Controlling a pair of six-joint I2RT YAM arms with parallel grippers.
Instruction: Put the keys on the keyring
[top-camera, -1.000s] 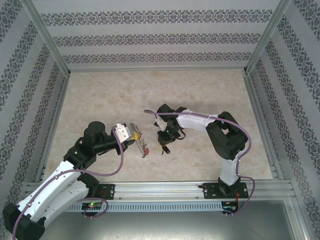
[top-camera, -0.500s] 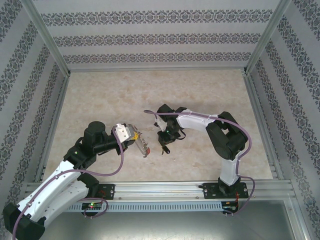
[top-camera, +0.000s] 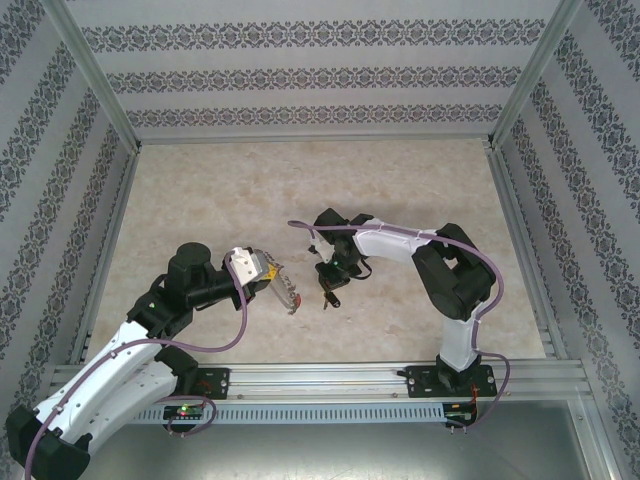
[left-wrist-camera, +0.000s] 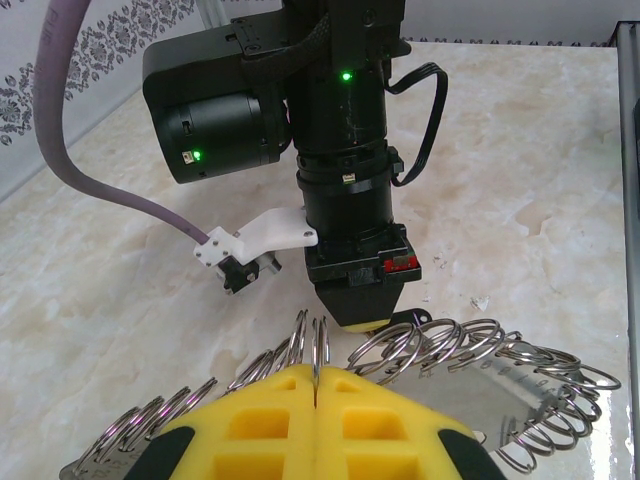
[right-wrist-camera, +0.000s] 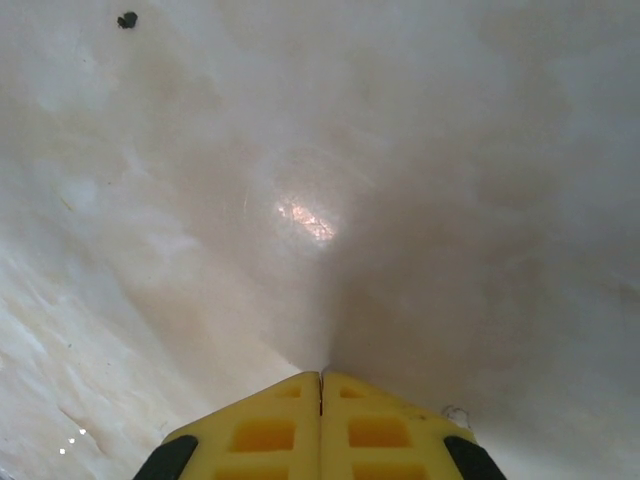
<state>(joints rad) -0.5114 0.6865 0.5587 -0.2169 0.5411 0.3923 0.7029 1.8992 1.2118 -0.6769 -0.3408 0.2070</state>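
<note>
Left pincer (left-wrist-camera: 315, 376) is clenched on the keyring (left-wrist-camera: 415, 340), holding it tilted above the counter (right-wrist-camera: 300, 150) with its loops facing the right pincer (right-wrist-camera: 320, 380), likely offering a loop for threading. The right pincer points down at the counter, well below those loops, with its pads pressed together. Cannot tell whether a key is pinched between them.

You have two arms, the left arm (top-camera: 120, 365) and the right arm (top-camera: 385, 242), and two grippers, the left gripper (left-wrist-camera: 316, 378) and the right gripper (right-wrist-camera: 321, 378). You have one ring (left-wrist-camera: 480, 395), its small loops too crowded to count.
</note>
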